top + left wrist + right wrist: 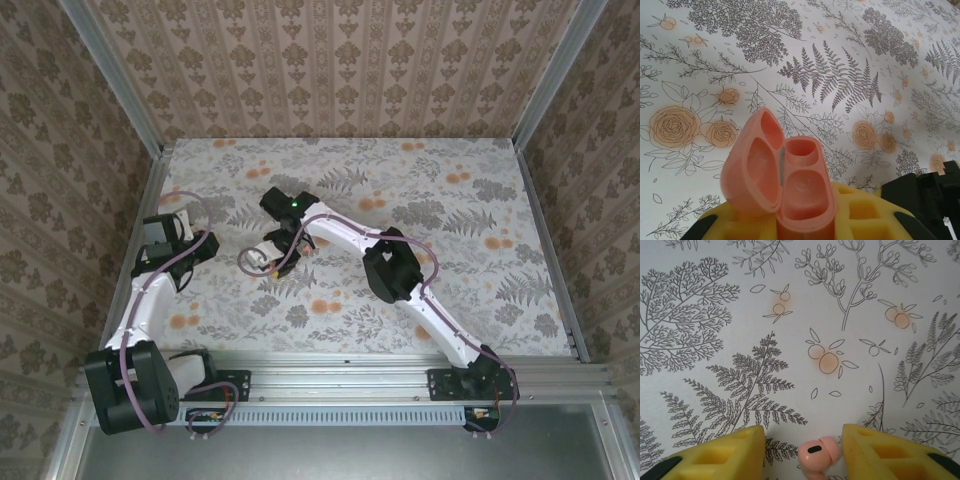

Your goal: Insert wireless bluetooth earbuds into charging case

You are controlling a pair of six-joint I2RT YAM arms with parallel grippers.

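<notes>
Right claw (802, 434), jaws apart, brackets the coral earbud (818, 454) at bottom centre, nearer one jaw; closing unevenly could squirt it away. Left claw (790, 212) clamps the open case (802, 192).

I saw a white tablecloth (560, 290) lying flat, printed with grey ferns (840, 80) and pale orange flowers (672, 125). Brown damask wallpaper (340, 60) lined the enclosure on three sides, and aluminium rails (350, 362) framed its near edge.

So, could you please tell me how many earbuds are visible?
2: a coral-pink earbud between the right gripper's fingers, and another on the table just right of that gripper. The open case in the left gripper looks empty; others may be hidden.
</notes>
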